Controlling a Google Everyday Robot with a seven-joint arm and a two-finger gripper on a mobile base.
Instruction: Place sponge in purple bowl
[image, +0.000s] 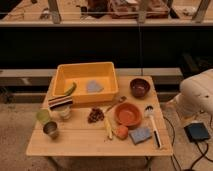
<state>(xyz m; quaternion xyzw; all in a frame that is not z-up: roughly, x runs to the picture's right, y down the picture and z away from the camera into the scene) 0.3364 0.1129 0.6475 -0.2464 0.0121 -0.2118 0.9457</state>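
**Picking the wrong blue-grey pad is the main risk**

The sponge (140, 135) lies flat near the front right corner of the table (75, 144). It sits just beside a small orange lump (121, 131) on its left and a long white-handled utensil (153, 126) on its right. The purple bowl (140, 87) stands near the back right corner and looks empty. The larger orange bowl (128, 114) sits between the two.

Several things could go wrong from here. A similar grey-blue flat piece (94, 86) lies in the yellow tub (85, 70) at the back of the table, and a grasp aimed by colour alone could land on it. The sponge's close neighbours leave little room, so a descending grasp may nudge the utensil toward the right edge or catch the orange lump. On the carry back, a low path would cross the orange bowl, and an early release would drop the sponge there. The purple bowl is small and close to the edge, so an off-centre release could leave the sponge hanging on its rim.

The gripper is in view, near the right edge, but I cannot tell whether it is released or clenched. Its white rounded casing (200, 92) shows beside the table's right edge, well apart from the sponge.
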